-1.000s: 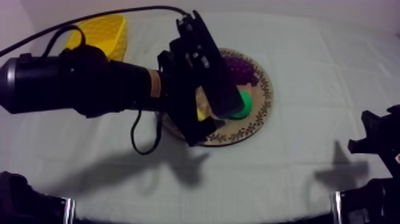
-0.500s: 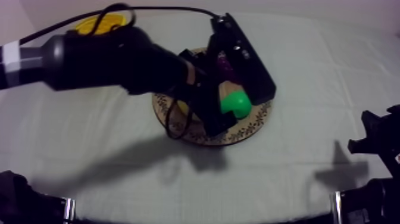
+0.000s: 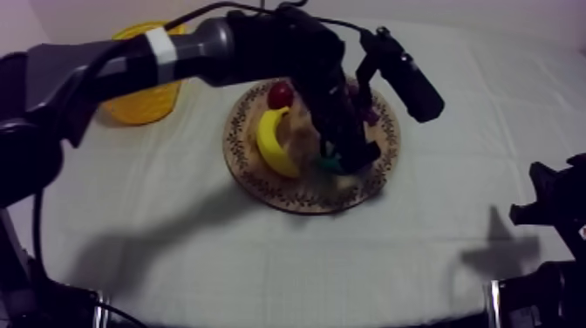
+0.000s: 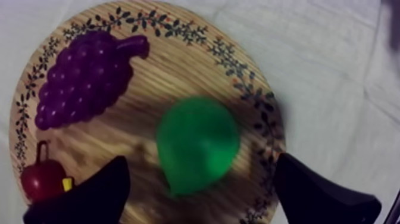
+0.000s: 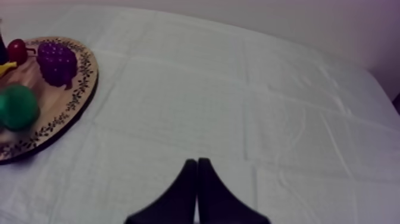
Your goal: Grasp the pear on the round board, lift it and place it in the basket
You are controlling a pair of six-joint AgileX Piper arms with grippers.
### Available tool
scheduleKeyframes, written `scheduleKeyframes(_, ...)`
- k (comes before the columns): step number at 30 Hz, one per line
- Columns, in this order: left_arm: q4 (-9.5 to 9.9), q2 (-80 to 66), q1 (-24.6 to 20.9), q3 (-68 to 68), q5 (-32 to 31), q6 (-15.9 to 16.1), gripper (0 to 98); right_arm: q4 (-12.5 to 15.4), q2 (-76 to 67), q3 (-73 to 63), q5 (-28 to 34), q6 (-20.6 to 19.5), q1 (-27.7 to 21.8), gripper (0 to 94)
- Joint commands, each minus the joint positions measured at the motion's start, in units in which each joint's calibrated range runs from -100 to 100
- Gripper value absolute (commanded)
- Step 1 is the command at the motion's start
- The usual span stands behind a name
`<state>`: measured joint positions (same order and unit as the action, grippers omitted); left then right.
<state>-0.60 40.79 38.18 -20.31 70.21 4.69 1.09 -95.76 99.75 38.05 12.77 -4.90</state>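
The left gripper (image 4: 202,162) hangs wide open over the wooden board (image 4: 161,77), straddling the green pear (image 4: 197,146), which lies on it near the grapes (image 4: 80,80). A toy, the pear looks light, hard and smooth, and is likely slippery. Its round belly seems the safest place to grip. The right gripper (image 5: 197,173) rests closed on nothing.

The left arm (image 3: 209,48) is a thick rounded tube, grey and then black towards the wooden board (image 3: 262,187), with a white band (image 3: 160,42) well away from the board. The left gripper (image 4: 202,164) has black, blunt, wedge-shaped fingers (image 4: 89,199). The right gripper (image 5: 197,162) has black fingers that taper to thin tips.
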Motion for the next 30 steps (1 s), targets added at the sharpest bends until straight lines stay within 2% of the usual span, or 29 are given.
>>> scheduleKeyframes(1, 0.33, 4.26, 0.11, -10.70, 7.92, -0.81, 82.5, 0.01, 0.01, 0.03, 0.02, 0.01, 0.00, 0.3)
scheduleKeyframes(6, 0.84, 9.47, 0.43, -19.54, 16.36, -2.24, 77.5, 0.01, 0.01, 0.03, 0.02, 0.01, 0.00, 0.3)
scheduleKeyframes(12, 0.39, 13.00, -0.25, -22.11, 22.01, -4.70, 70.2, 0.01, 0.01, 0.03, 0.02, 0.01, 0.00, 0.3)
scheduleKeyframes(23, -0.82, 16.50, -1.44, -23.87, 27.65, -7.05, 62.6, 0.01, 0.01, 0.03, 0.02, 0.01, 0.00, 0.3)
scheduleKeyframes(27, -0.20, 17.00, -1.37, -25.06, 28.39, -8.00, 53.5, 0.01, 0.01, 0.03, 0.02, 0.01, 0.00, 0.3)
scheduleKeyframes(30, 1.28, 16.07, -1.13, -24.82, 28.47, -8.75, 48.5, 0.01, 0.01, 0.03, 0.02, 0.01, 0.00, 0.3)
